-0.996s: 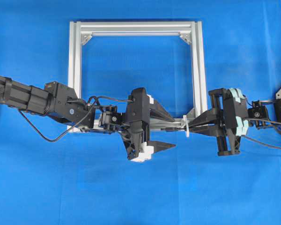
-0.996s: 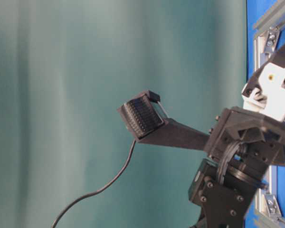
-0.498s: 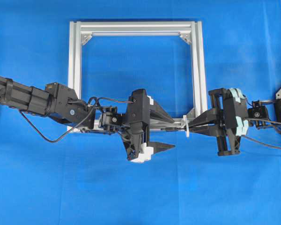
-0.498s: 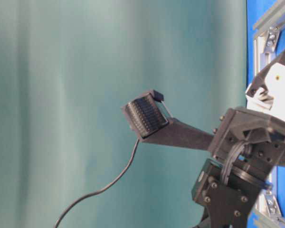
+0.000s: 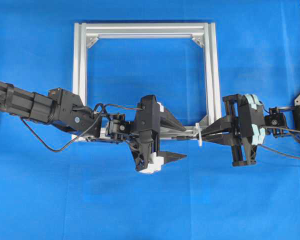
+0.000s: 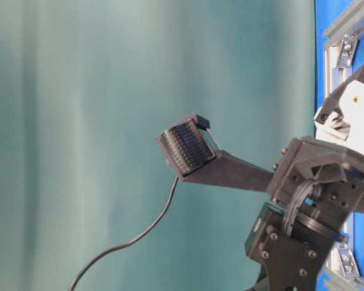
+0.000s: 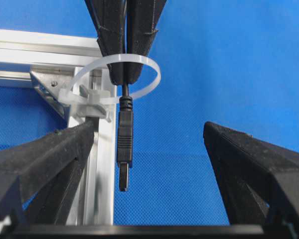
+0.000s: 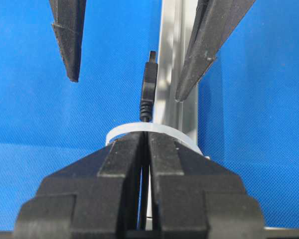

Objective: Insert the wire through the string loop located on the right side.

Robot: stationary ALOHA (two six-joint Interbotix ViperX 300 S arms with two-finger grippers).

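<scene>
The wire's black plug [image 7: 123, 149] hangs through the white string loop [image 7: 114, 79], which is fixed to the frame's right corner. My right gripper [image 8: 145, 144] is shut on the wire just behind the loop [image 8: 149, 130], and the plug [image 8: 148, 84] sticks out beyond it. My left gripper [image 7: 149, 164] is open, its fingers [image 7: 45, 159] standing wide on either side of the plug without touching it. From overhead, the left gripper [image 5: 185, 142] and right gripper [image 5: 206, 134] face each other across the loop [image 5: 199, 137].
The silver aluminium frame [image 5: 140, 30] lies flat on the blue cloth, and both arms reach over its lower right corner. In the table-level view, a ribbed wrist camera [image 6: 187, 148] shows with a black cable [image 6: 133, 239] trailing beside it.
The left gripper has shifted very slightly. The right gripper, the wire and the loop have not moved.
</scene>
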